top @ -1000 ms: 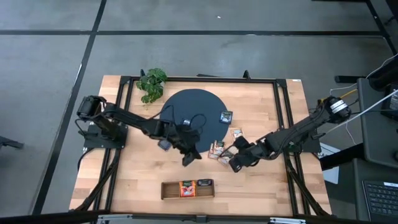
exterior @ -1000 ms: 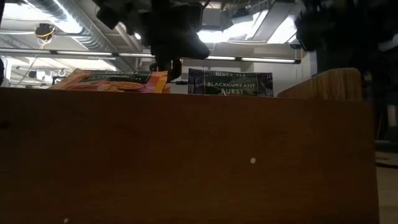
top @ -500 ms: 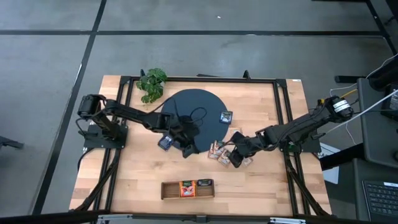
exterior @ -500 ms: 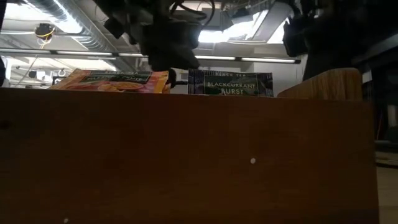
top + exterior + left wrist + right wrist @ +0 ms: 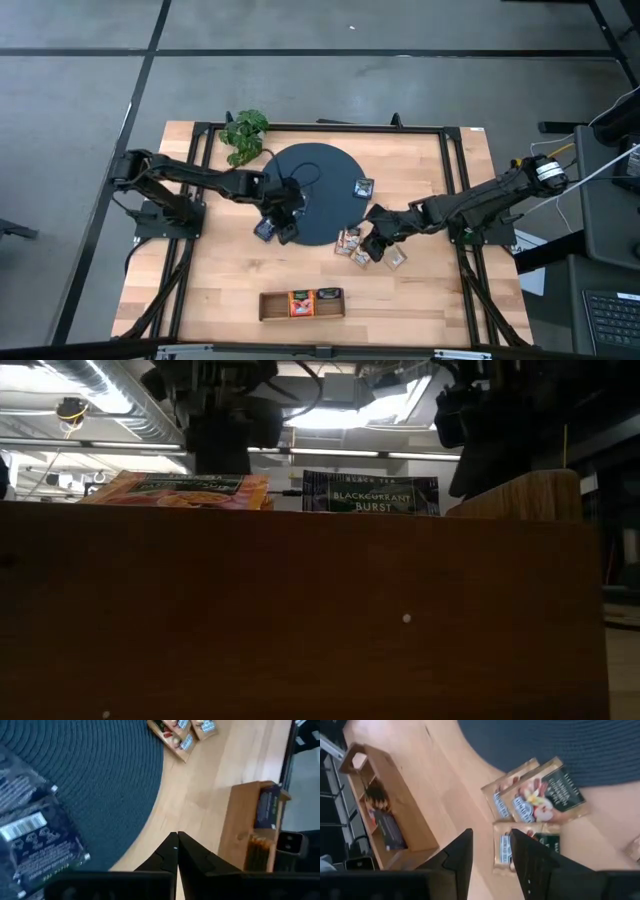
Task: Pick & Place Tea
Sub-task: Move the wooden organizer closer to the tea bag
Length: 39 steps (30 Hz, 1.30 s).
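Tea is found as small flat square foil sachets in several spots about the dark round woven mat (image 5: 314, 193): a beige-green cluster of sachets (image 5: 535, 802) lies on the bare wood just off the mat's rim, on the side toward the long wooden three-compartment tray (image 5: 301, 304); a lone dark sachet (image 5: 363, 187) sits at the mat's edge; several dark blue sachets rest on the mat itself and over its rim. Two more are already stood in the tray, an orange sachet (image 5: 175, 490) and a dark sachet (image 5: 370, 494) on which "BLACKCURRANT BURST" is read. The right gripper (image 5: 490, 847) is held directly above the cluster with its fingers spread, a beige sachet lying between them, so this arm is judged the one placed for the pick. The left gripper (image 5: 176, 851) is hung over the mat's rim beside the blue sachets, fingers pressed together on nothing.
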Each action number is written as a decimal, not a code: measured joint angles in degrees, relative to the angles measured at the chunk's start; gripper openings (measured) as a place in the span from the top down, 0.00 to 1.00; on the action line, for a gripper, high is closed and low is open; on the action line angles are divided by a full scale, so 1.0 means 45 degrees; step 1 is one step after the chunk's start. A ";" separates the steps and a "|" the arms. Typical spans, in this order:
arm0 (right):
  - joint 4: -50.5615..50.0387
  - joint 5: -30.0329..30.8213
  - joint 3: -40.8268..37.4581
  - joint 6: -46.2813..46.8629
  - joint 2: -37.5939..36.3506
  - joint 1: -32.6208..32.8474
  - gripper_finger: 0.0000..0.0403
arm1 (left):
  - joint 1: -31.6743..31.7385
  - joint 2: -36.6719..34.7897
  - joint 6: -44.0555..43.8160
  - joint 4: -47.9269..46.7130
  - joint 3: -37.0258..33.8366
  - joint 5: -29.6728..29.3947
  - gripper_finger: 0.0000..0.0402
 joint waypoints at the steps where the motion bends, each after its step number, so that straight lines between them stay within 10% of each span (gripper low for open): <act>1: 0.0032 0.0000 0.0000 -0.0026 0.0000 -0.0075 0.67 | 0.0052 -0.0150 -0.0019 0.0079 -0.0125 0.0115 0.99; 17: 0.0187 -0.0476 0.0000 -0.0366 0.0005 -0.0211 0.67 | -0.3654 -0.5273 -0.5078 0.3731 -0.3484 0.1942 1.00; 25: 0.0182 -0.0471 0.0005 -0.0342 0.0010 -0.0211 0.67 | -0.7458 -0.3518 -0.4642 0.4257 -0.3201 -0.0183 0.99; 39: 0.0030 -0.0529 0.0005 -0.0284 0.0010 -0.0211 0.67 | -1.0083 0.1023 -0.1640 0.4191 -0.1140 -0.1447 0.99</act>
